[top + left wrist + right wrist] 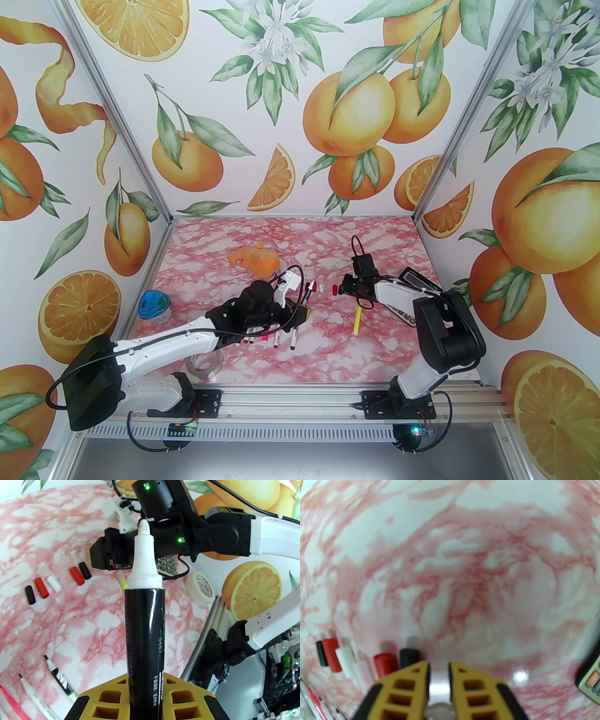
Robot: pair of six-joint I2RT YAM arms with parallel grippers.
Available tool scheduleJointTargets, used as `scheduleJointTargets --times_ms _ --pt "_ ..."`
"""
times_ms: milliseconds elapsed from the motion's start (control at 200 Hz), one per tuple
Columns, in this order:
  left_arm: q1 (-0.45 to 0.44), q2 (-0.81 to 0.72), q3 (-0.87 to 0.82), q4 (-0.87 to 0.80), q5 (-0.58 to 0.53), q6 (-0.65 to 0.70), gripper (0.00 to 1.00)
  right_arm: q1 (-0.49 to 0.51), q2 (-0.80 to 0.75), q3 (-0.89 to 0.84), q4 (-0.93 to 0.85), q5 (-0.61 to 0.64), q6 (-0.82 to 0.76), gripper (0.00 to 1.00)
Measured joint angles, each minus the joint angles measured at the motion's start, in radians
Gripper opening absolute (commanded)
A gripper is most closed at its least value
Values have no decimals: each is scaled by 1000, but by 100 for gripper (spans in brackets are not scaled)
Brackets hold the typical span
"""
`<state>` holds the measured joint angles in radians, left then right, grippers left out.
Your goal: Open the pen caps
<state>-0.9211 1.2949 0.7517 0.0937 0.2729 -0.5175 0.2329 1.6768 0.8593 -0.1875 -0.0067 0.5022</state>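
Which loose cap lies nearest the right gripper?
The black cap beside the right gripper, at the row's end next to a red cap; the other black cap is at the far end.

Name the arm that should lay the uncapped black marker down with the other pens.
Left: the left gripper grips the black marker, and the other pens lie close beside that arm.
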Motion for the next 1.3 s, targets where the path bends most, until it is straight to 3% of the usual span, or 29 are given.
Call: scheduleJointTargets --times_ms 1296 --pt "-2 3 -10 51 7 -8 3 -5 48 16 7 -19 0 25"
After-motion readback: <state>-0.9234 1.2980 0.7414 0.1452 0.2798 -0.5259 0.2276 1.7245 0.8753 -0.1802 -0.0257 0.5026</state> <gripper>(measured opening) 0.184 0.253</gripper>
